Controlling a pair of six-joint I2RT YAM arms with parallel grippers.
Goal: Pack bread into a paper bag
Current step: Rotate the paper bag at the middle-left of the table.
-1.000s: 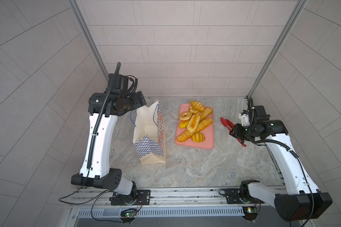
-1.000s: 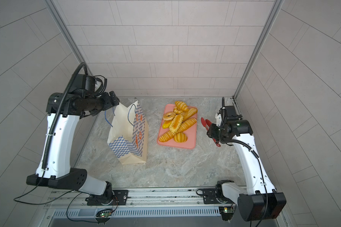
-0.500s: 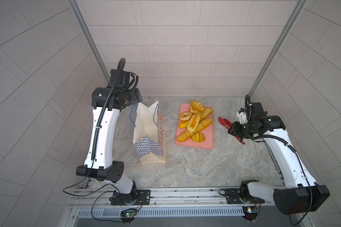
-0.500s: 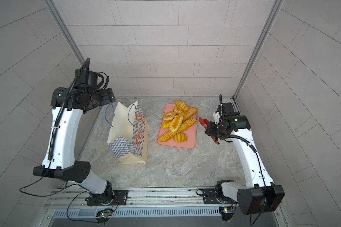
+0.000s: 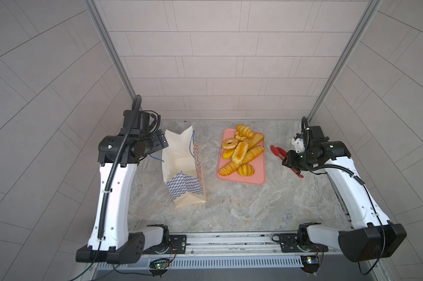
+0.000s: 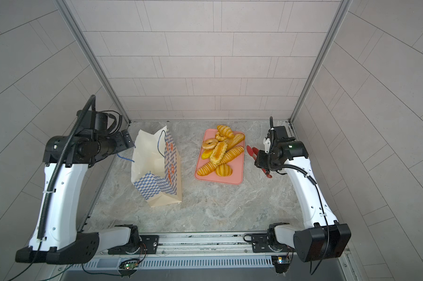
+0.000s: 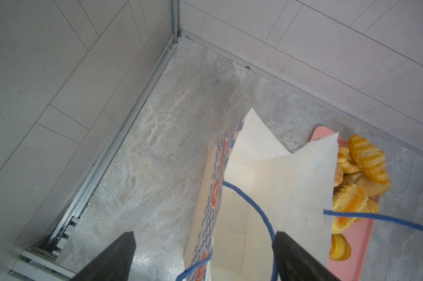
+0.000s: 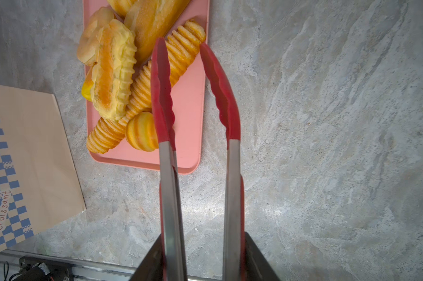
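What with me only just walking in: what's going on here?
The right claw grips red tongs, their tips apart, close by the tray. The left claw is open at the rim of the bag. All the bread lies on the tray; none shows in the bag.

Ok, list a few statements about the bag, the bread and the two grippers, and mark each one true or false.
1. The paper bag stands upright with its mouth open. True.
2. Some bread is already in the bag. False: all the bread in view lies on the pink tray.
3. The right gripper holds the red tongs. True.
4. The left gripper is shut on the bag. False: its jaws stand open.
5. The tongs grip a loaf. False: their tips are apart and empty.
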